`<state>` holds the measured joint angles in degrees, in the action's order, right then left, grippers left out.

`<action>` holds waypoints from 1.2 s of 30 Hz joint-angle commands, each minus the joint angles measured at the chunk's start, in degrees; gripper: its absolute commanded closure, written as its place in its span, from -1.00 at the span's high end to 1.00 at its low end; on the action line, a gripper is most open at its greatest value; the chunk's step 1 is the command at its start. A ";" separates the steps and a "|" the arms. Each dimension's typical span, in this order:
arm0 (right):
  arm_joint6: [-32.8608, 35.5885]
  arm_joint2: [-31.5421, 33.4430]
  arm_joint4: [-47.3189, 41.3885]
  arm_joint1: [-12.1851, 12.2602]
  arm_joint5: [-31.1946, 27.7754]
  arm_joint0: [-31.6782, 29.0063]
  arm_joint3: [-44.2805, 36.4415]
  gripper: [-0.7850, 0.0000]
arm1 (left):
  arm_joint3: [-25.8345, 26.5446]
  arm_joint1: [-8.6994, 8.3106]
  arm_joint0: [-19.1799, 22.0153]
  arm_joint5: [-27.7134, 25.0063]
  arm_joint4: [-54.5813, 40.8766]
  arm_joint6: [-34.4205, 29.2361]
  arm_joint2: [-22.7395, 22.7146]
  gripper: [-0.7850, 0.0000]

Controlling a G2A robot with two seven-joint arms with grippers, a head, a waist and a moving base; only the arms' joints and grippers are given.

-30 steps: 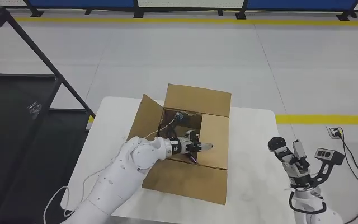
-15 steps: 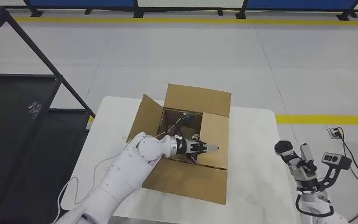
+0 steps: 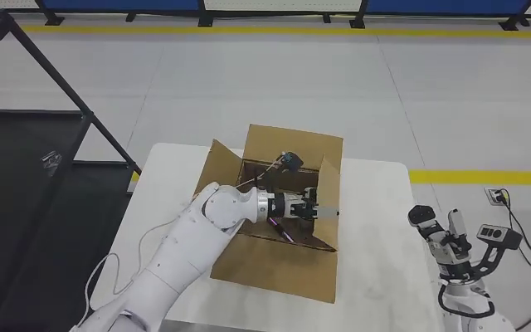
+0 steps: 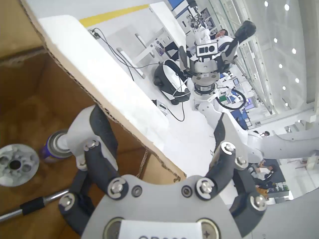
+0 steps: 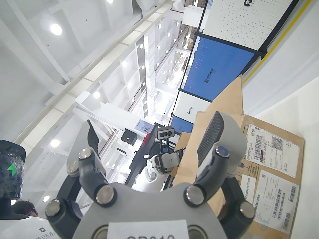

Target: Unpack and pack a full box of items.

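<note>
An open cardboard box (image 3: 290,149) stands on the white table (image 3: 373,274). My left gripper (image 3: 328,212) is inside it at the right flap (image 3: 329,187), which stands tilted up. In the left wrist view the left gripper (image 4: 157,118) is open, with the flap's edge (image 4: 74,65) running between its fingers, one inside the box and one outside. On the box floor lie a metal disc (image 4: 16,165), a purple can (image 4: 53,145) and a metal rod with a black grip (image 4: 30,205). My right gripper (image 3: 437,222) is off the table's right edge, open and empty, pointing upward (image 5: 153,121).
The box's near flap (image 3: 278,270) lies folded out toward the table's front, and the left flap (image 3: 217,170) leans outward. A black metal rack (image 3: 50,166) stands left of the table. Bare table surface lies to the right of the box.
My left gripper has moved right inside the box. The right flap, which lay flat over the opening, now stands raised. The right arm has shifted slightly right and lower.
</note>
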<state>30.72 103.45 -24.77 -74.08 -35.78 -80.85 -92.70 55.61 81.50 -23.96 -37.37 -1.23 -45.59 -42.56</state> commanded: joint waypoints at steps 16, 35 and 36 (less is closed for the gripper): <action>-1.76 9.41 -10.24 0.75 -5.08 -5.18 4.36 1.00 | -15.29 11.34 8.48 -2.95 -1.75 7.23 12.49 1.00; -2.95 9.37 -9.31 0.72 -4.53 -5.71 3.18 1.00 | -32.98 21.86 11.66 -0.66 -3.18 4.16 17.08 1.00; -3.02 9.26 -9.14 0.71 -4.58 -5.80 3.01 1.00 | -33.54 22.15 11.68 -0.75 -3.22 4.05 17.04 1.00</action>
<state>27.75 112.82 -34.08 -73.36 -40.24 -86.54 -89.53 22.67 103.35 -12.31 -38.04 -4.45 -41.39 -25.49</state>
